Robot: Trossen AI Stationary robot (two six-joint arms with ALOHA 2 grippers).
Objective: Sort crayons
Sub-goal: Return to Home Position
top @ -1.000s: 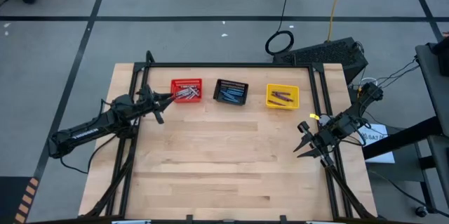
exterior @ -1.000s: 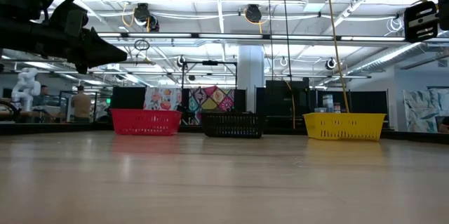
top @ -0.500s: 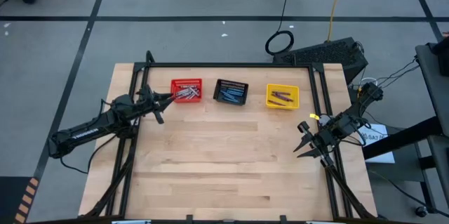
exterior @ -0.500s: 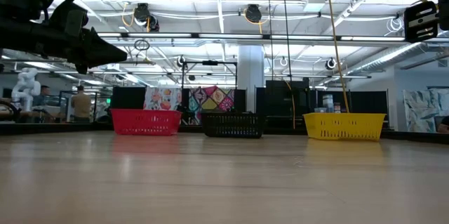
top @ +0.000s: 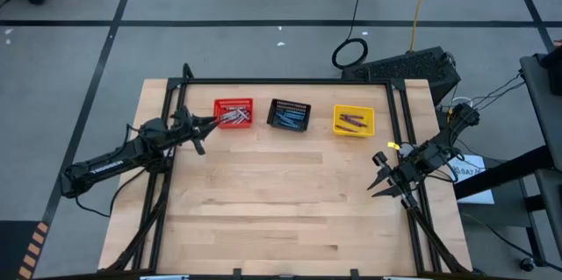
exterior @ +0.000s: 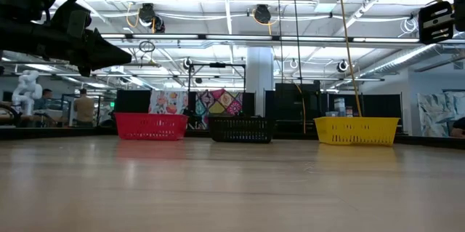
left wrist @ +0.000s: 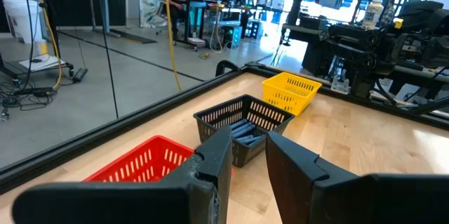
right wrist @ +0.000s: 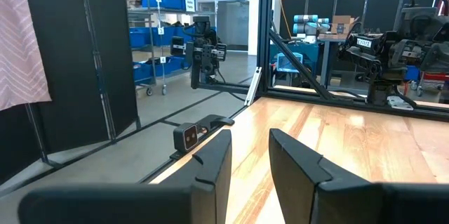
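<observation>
Three small mesh baskets stand in a row along the table's far side. The red basket [top: 233,113] holds grey crayons [top: 234,117], the black basket [top: 289,115] holds blue crayons [top: 287,118], and the yellow basket [top: 353,121] holds purple crayons [top: 350,122]. My left gripper [top: 205,136] hangs open above the table just left of the red basket, nothing between its fingers [left wrist: 249,155]. My right gripper [top: 378,177] hangs open over the table's right side, nearer than the yellow basket, also with nothing in it [right wrist: 250,155].
A black metal frame [top: 290,81] runs along the table's far edge and down both sides. The wooden tabletop [top: 281,201] spreads bare between the arms and the near edge. A small camera [right wrist: 188,135] sits at the table's edge in the right wrist view.
</observation>
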